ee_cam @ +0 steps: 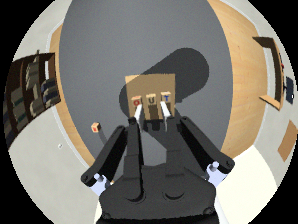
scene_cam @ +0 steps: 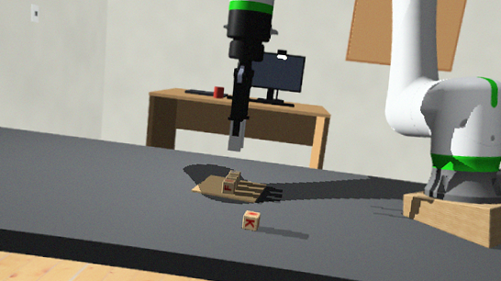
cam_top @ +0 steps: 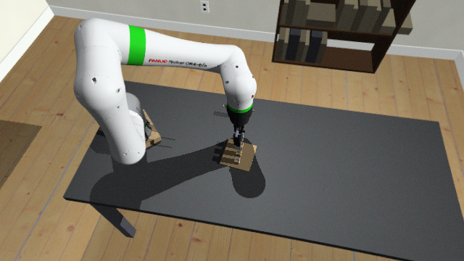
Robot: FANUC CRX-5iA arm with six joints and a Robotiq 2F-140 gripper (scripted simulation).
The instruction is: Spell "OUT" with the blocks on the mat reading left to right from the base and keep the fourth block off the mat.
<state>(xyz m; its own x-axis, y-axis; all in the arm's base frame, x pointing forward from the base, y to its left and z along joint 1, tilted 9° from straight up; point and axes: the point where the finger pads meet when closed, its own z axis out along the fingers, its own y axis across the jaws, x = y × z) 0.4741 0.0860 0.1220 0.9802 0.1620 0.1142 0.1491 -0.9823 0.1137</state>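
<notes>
A tan mat (cam_top: 241, 158) lies on the dark table, and three wooden letter blocks (cam_top: 232, 154) sit on it side by side in a row. They also show in the exterior view (scene_cam: 231, 182) and in the wrist view (ee_cam: 152, 104); their top letters read O, U, T there. A fourth block with a red K (scene_cam: 251, 220) lies on the table off the mat, also in the wrist view (ee_cam: 96, 127). My gripper (scene_cam: 235, 143) hangs well above the row, fingers slightly apart and empty. It also shows in the top view (cam_top: 238, 143).
The robot base stands on a wooden wedge (scene_cam: 464, 218) at the table's end. A bookshelf (cam_top: 337, 32) and a desk with a monitor (scene_cam: 238, 121) stand away from the table.
</notes>
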